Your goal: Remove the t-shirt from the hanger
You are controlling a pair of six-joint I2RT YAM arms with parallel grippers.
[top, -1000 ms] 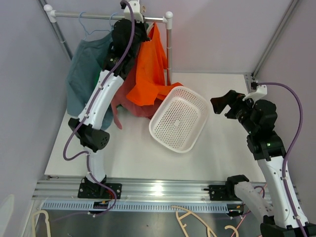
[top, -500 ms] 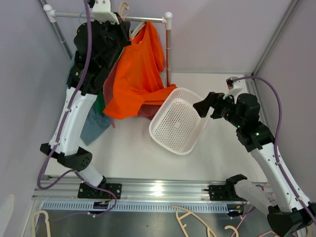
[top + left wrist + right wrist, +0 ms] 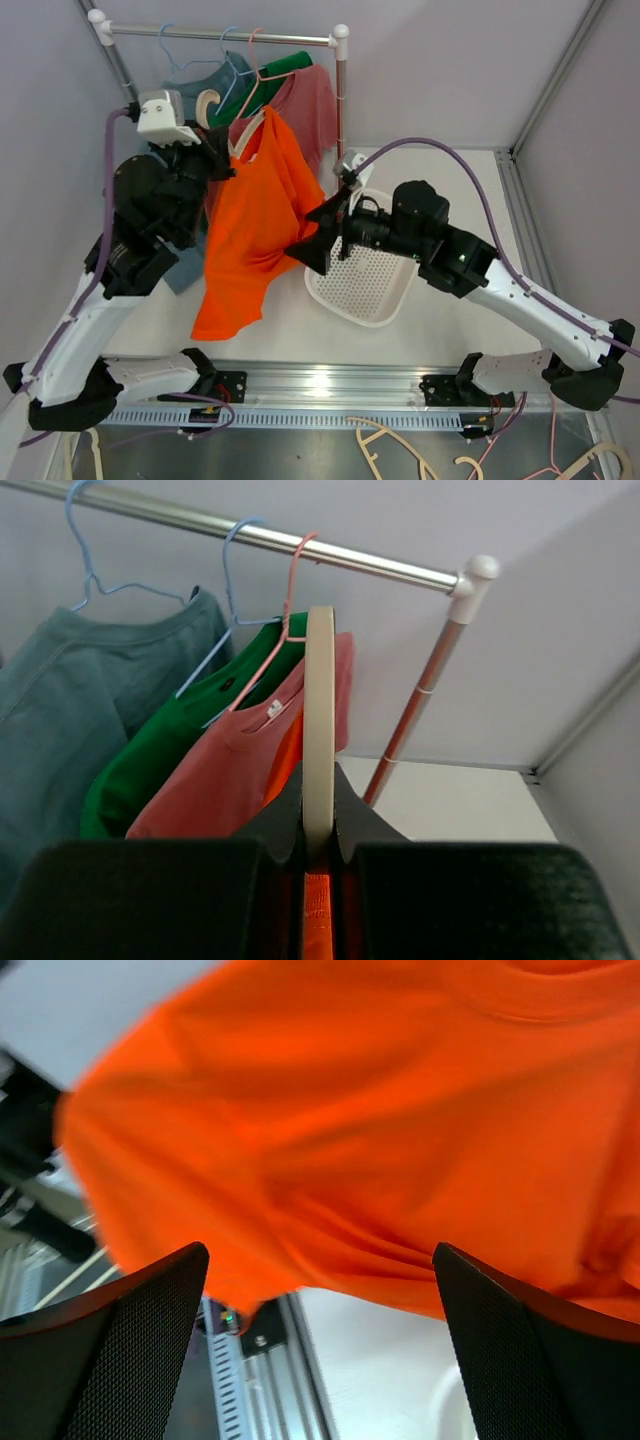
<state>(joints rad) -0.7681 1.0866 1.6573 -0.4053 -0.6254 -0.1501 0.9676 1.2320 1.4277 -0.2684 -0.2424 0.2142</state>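
An orange t-shirt hangs on a cream hanger, held off the rack rail toward the front left. My left gripper is shut on the hanger's hook, with orange cloth between the jaws below it. My right gripper is open, close to the shirt's right lower edge. In the right wrist view the shirt fills the frame above the wide-open fingers, apart from them.
A teal shirt, a green shirt and a red shirt still hang on the rail. A white perforated basket lies under my right arm. The rack's post stands behind.
My left arm has pulled the hanger with the orange shirt off the rail, forward. My right arm has swung left over the basket up to the shirt.
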